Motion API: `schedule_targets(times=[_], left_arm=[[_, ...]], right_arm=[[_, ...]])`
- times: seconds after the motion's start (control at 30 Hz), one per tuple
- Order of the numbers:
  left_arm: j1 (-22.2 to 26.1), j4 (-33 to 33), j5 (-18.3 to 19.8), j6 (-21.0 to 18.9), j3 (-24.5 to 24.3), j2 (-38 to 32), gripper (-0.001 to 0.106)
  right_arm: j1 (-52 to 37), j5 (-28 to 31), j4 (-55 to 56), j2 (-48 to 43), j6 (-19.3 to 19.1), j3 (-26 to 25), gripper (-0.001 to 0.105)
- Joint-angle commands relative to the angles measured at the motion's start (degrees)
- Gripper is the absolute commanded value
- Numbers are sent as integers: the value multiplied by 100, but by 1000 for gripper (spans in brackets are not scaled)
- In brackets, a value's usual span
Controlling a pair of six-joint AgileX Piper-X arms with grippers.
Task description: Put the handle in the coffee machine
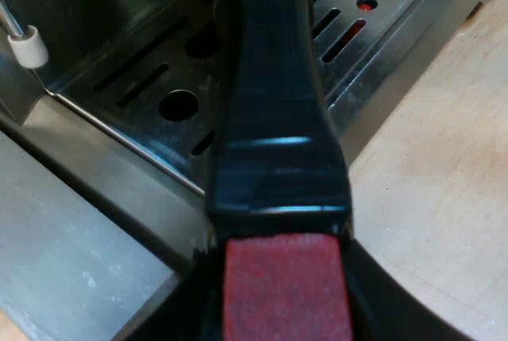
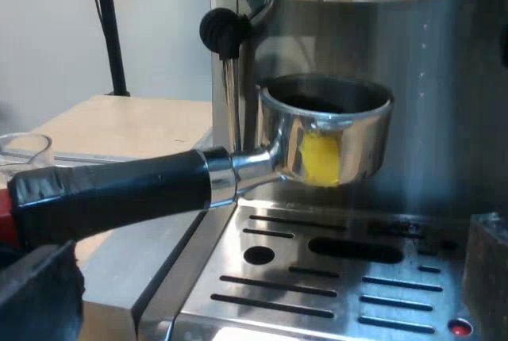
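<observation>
The metal holder's basket (image 2: 329, 139) hangs just below the espresso machine's (image 2: 444, 79) brew head, above the drip tray (image 2: 317, 277), with a gap above its rim. Its dark handle (image 1: 274, 103) runs back to the red end (image 1: 286, 285), and my left gripper (image 1: 286, 305) is shut on that end, a black finger (image 1: 381, 301) pressing on each side. My right gripper (image 2: 262, 297) stands open low over the drip tray's edge, apart from the holder, with one finger (image 2: 36, 293) under the handle (image 2: 119, 190) and nothing between the two.
The steam wand (image 1: 28, 44) with its white tip hangs beside the slotted drip tray (image 1: 151, 79), below a black knob (image 2: 222, 30). A clear measuring glass (image 2: 24, 147) stands on the wooden table (image 2: 127, 123) beyond the handle. Pale tabletop (image 1: 444, 182) borders the machine's base.
</observation>
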Motion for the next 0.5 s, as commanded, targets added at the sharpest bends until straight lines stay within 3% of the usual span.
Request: schedule_targets(times=[0.03, 0.5], left_arm=[[7, -412, 394, 7, -45, 140, 0], [7, -827, 418, -112, -45, 313, 0]], right_arm=[[61, 57, -236, 17, -235, -34, 105], [59, -366, -58, 112, 42, -34, 105]])
